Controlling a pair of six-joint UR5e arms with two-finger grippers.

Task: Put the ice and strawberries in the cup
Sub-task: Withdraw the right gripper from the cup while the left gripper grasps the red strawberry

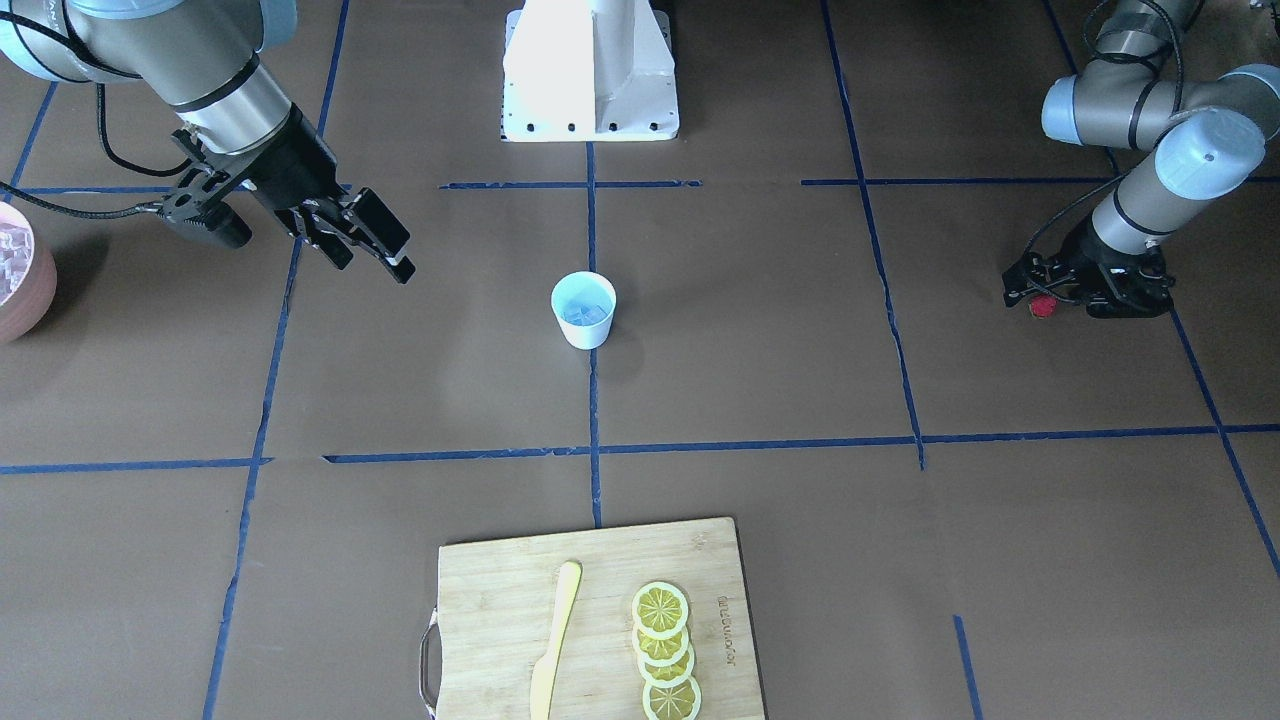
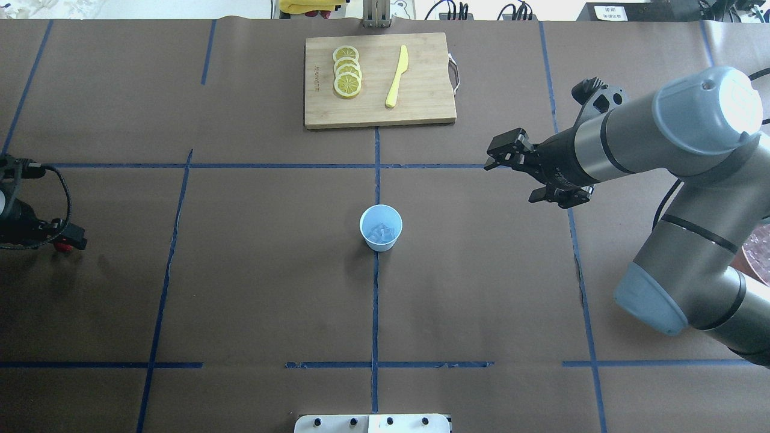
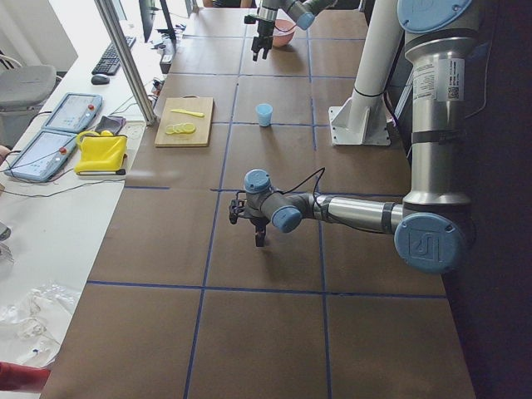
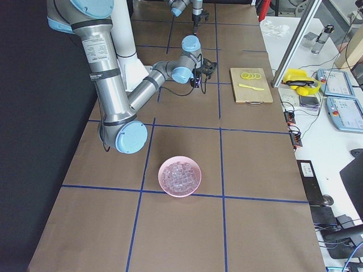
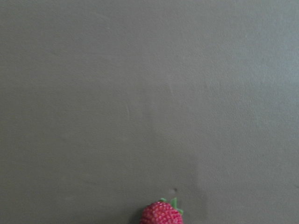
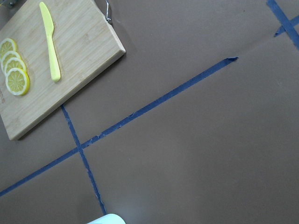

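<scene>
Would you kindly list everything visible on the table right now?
cup: one, white with blue inside, table centre.
ice: clear cubes, some in the cup, many in the bowl.
bowl: one, pink, table's right end.
strawberry: one, red, at the left gripper.
cutting board: one, wooden, operators' edge.
lemon slices: four, yellow, on board.
knife: one, yellow, on board.
left gripper: black, by strawberry.
right gripper: black, open, apart from cup.

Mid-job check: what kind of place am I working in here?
Probably a robotics lab test cell, not a kitchen: the table is covered in brown paper gridded with blue tape, and teach pendants and a keyboard sit on the side bench.
</scene>
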